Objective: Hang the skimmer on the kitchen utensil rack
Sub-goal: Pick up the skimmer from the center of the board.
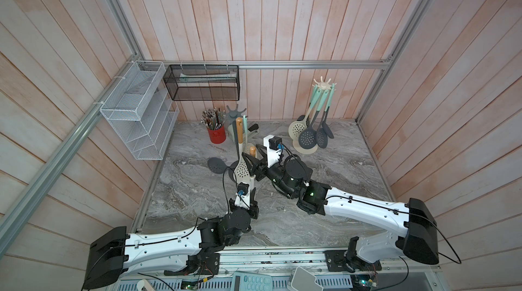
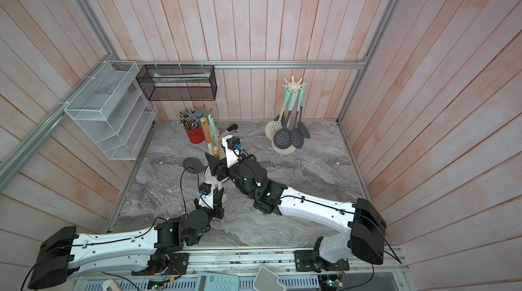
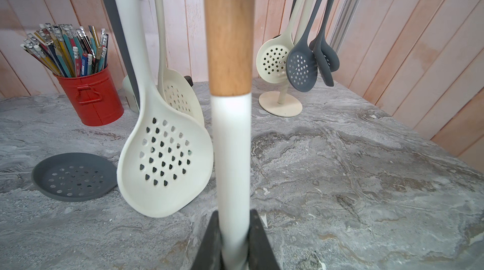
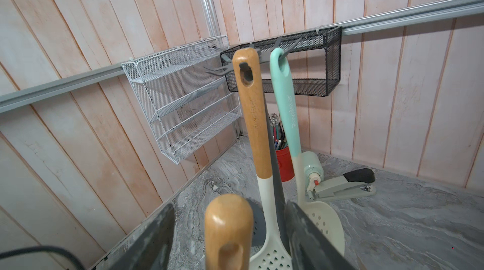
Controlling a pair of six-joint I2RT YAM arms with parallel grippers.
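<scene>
Near the back left corner of the table (image 1: 339, 162), beside a red cup (image 1: 217, 135) of pencils, stands the grey rack (image 4: 217, 68). Two utensils already hang from its hooks: a hung skimmer (image 4: 252, 114) with a wooden handle and, next to it, a teal skimmer (image 4: 286, 114). Both heads dangle close over the marble. The skimmer (image 3: 230, 137) is not on a hook. It stands upright just in front of the rack, wooden handle up, with the left gripper (image 3: 234, 241) clamped on its white shaft just below the wood. Its head shows in no view. The right gripper (image 4: 229, 219) comes in from the right with its fingers (image 4: 157, 237) spread, one on each side of the handle's rounded tip. There is a gap on both sides, so it grips nothing. The tip, with its hanging hole, sits near the hung skimmer's shaft and apart from the hooks. A grey disc (image 3: 74, 177) with holes lies flat on the table just beside the hung skimmer's head. A stapler (image 4: 345, 184) lies behind the rack. Well apart, toward the back right, a cream rack (image 1: 306, 149) carries several more utensils.
</scene>
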